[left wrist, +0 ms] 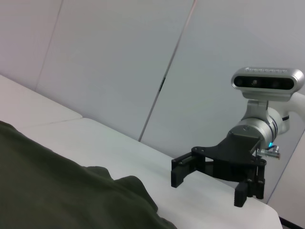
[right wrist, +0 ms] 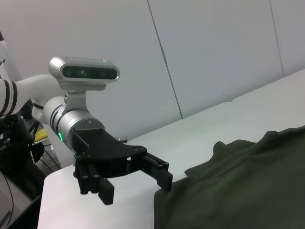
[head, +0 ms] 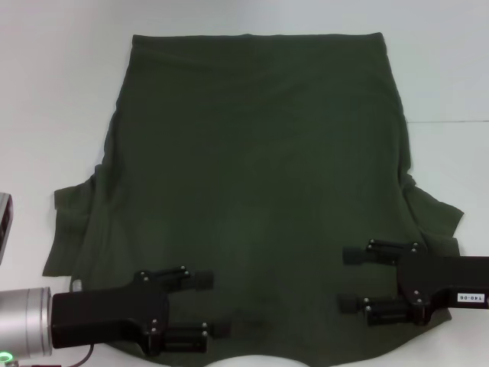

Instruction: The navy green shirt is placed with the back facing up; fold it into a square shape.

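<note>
Green cloth covers most of the white surface (head: 451, 69): the navy green shirt (head: 252, 191) lies flat, plain side up, with no fold made. The left gripper (head: 215, 304) and right gripper (head: 348, 279), jaws open, hover over its lower edge.

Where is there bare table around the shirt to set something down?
Bare white table lies beyond the navy green shirt and down both its sides. The near edge is crowded: the left gripper and right gripper, both open, hang there.
</note>
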`<act>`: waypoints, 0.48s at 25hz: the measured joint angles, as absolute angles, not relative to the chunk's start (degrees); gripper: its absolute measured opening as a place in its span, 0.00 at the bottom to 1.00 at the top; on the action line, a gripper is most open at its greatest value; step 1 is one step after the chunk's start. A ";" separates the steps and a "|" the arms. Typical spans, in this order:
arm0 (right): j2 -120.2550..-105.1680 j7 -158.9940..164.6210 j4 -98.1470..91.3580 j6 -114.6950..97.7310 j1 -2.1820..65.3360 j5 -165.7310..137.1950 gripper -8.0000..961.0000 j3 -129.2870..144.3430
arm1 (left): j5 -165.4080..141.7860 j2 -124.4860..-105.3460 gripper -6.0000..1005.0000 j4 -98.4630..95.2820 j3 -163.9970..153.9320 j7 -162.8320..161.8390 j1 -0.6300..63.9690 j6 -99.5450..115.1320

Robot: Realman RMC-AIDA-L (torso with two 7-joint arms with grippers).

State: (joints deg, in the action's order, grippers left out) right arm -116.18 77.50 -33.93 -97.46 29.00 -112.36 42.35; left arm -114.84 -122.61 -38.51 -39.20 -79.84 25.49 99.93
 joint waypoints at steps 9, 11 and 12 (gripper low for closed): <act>-116.18 77.46 -33.93 -97.34 29.31 -112.45 0.95 42.39 | -114.42 -122.50 0.87 -38.51 -37.83 -80.22 25.55 99.61; -116.18 77.46 -33.93 -97.32 29.32 -112.45 0.95 42.24 | -114.42 -122.51 0.87 -38.50 -37.27 -80.54 25.66 99.59; -116.18 77.46 -33.93 -97.32 29.32 -112.45 0.95 42.14 | -114.42 -122.52 0.87 -38.50 -37.05 -80.61 25.69 99.56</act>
State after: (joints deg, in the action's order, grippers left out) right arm -116.18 77.46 -33.93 -97.32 29.32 -112.45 42.14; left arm -114.42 -122.52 -38.50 -37.05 -80.61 25.69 99.56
